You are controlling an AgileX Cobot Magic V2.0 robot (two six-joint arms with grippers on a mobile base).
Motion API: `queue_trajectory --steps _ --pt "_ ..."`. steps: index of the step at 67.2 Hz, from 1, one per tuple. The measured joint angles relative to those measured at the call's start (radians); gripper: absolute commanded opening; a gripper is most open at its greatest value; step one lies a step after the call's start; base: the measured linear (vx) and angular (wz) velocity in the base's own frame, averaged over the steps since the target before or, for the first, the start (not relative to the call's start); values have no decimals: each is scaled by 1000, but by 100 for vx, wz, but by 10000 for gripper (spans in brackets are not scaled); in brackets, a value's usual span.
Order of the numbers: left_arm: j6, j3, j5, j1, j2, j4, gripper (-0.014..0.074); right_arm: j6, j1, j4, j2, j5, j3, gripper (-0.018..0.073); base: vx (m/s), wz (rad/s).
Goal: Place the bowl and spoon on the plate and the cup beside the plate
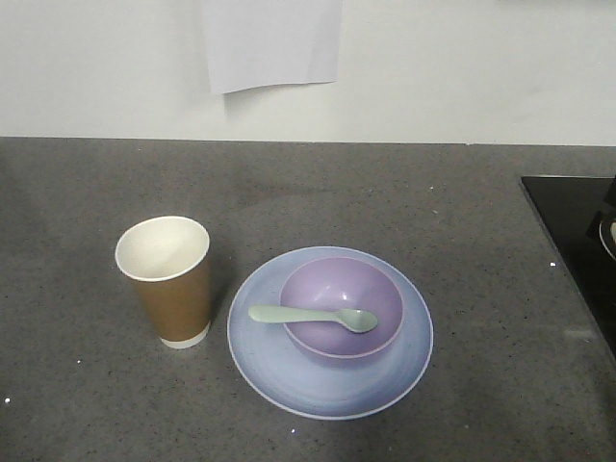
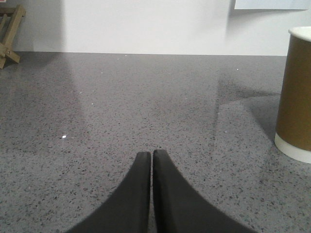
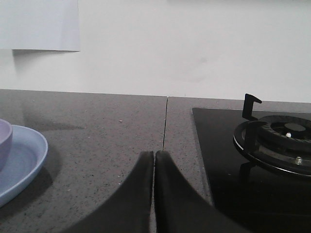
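We see the bowl (image 1: 342, 306) on the plate (image 1: 329, 385), spoon (image 1: 313, 317) across it, cup (image 1: 165, 279) beside; left tool (image 2: 151, 156) and right tool (image 3: 154, 156) both pressed together, empty.

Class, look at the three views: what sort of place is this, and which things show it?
Probably a kitchen: a speckled grey countertop, a black hob with gas burner, and tableware, a bowl.

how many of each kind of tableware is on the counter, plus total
cup: 1
plate: 1
bowl: 1
spoon: 1
total: 4
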Motion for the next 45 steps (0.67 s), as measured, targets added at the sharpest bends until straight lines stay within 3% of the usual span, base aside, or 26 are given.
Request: queue_trajectory --steps 45 --pt "0 0 0 0 0 0 -6 0 0 0 0 0 0 -3 0 0"
